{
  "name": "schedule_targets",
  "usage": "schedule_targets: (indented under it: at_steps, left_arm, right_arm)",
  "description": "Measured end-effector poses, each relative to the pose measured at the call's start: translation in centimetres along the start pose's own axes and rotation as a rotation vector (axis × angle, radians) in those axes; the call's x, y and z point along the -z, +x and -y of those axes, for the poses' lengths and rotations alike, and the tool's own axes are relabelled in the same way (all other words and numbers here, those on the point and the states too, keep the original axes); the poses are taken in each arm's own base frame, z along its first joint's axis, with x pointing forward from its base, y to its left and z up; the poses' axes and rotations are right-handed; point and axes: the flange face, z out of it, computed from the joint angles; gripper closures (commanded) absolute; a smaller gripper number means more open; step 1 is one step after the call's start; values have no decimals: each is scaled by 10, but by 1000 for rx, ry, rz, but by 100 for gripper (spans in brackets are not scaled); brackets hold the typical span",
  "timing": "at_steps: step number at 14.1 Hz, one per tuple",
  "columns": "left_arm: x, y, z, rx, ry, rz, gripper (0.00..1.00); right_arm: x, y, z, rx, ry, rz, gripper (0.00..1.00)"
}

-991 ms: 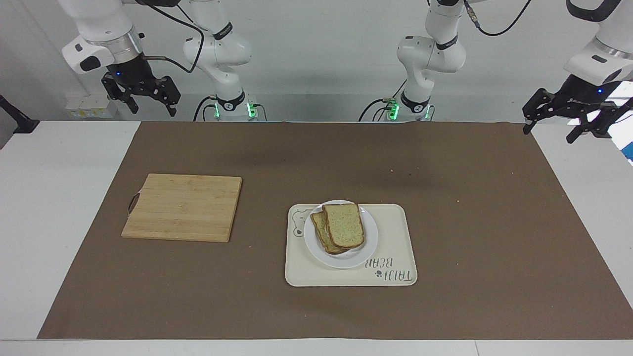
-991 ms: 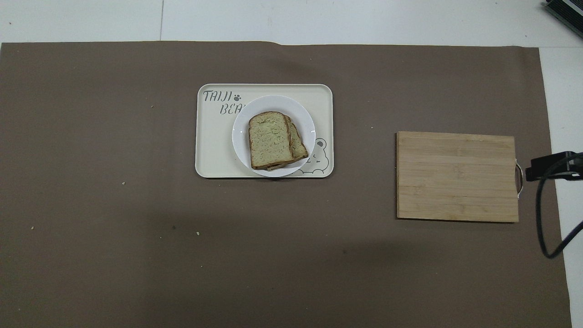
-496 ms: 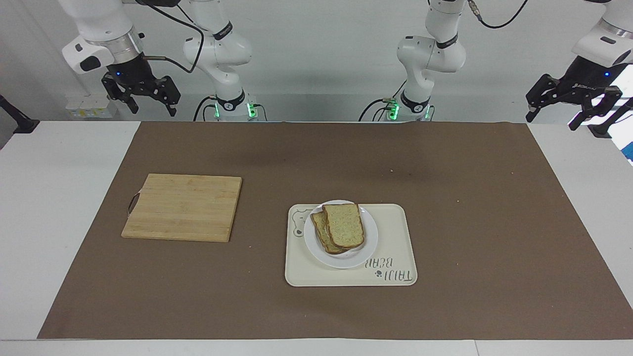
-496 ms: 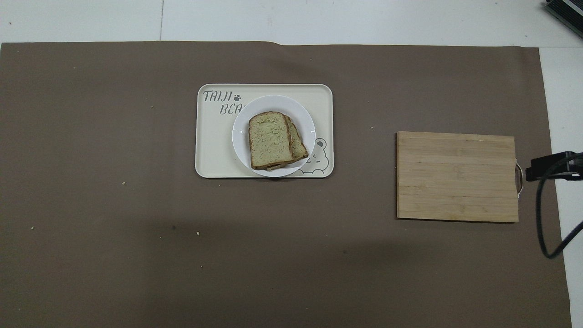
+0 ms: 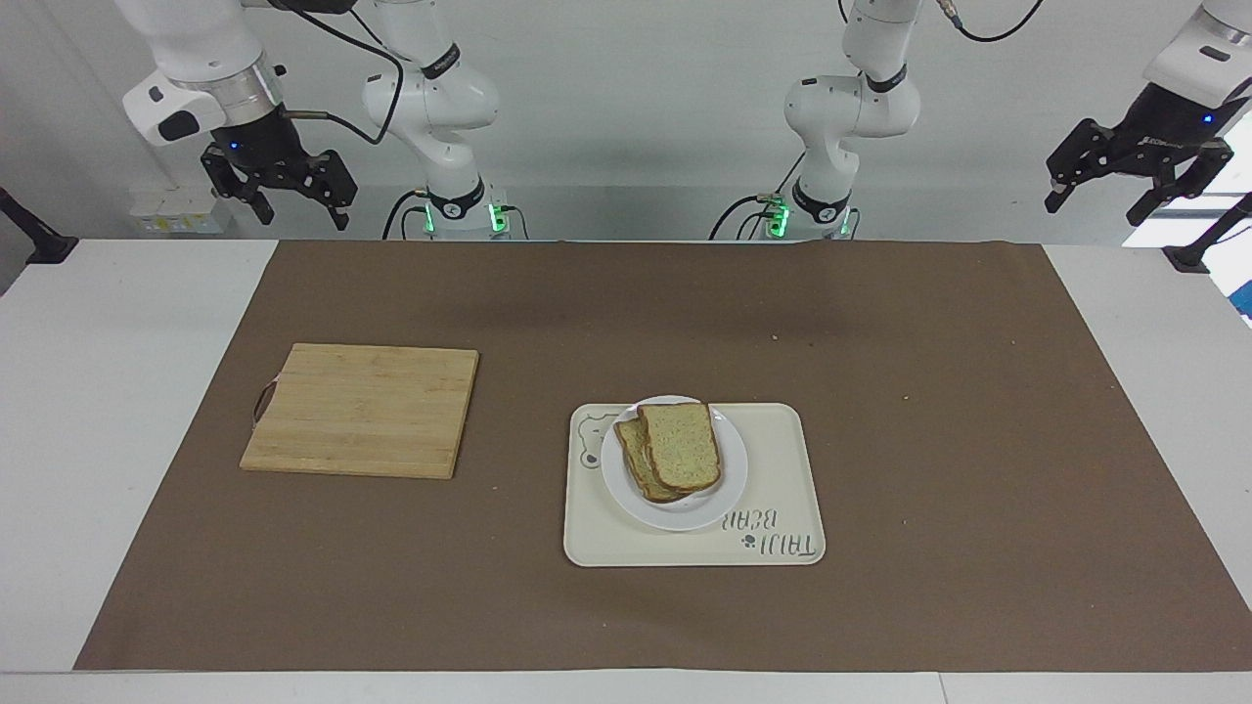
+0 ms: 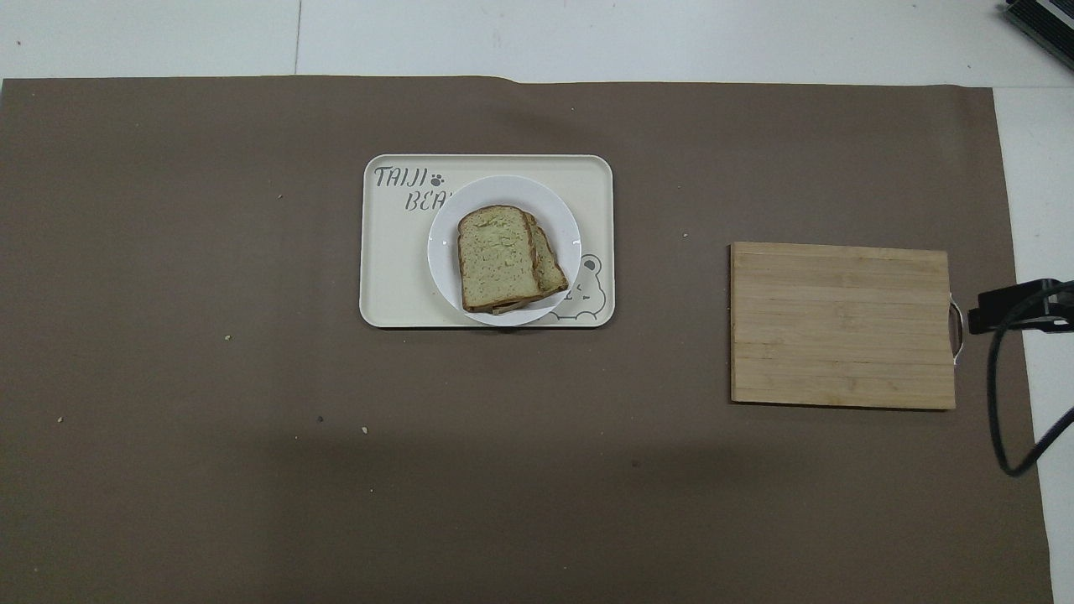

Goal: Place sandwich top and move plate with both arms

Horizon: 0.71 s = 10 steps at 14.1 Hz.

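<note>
Under the sandwich top [image 5: 682, 446] lies another slice [image 5: 631, 452], mostly covered; only its edge shows, and what is between them cannot be seen. The sandwich top sits on the plate [image 5: 729, 477], and the plate stands on the cream tray [image 5: 782, 489]. The plate hides part of the tray's bear drawing and cuts its grey writing: in the overhead view I read "TAIJI" with a paw mark, then "BEA" and the rest is covered. From the tray, the wooden cutting board [image 5: 362, 409] lies at about nine o'clock in the facing view, well apart, on the brown mat [image 5: 929, 469].

The right gripper [image 5: 290, 200] waits high at the right arm's end of the table, its claw released and empty. The left gripper [image 5: 1133, 189] hangs high at the left arm's end, also released, holding nothing.
</note>
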Motion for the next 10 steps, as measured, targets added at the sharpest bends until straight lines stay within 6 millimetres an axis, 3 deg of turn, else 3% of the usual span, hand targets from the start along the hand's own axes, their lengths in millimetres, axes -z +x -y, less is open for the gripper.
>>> schedule_targets:
  at_steps: [10]
  left_arm:
    - [-2, -11, -16, 20, 1, 40, 0]
  right_arm:
    - [0, 0, 0, 0, 0, 0, 0]
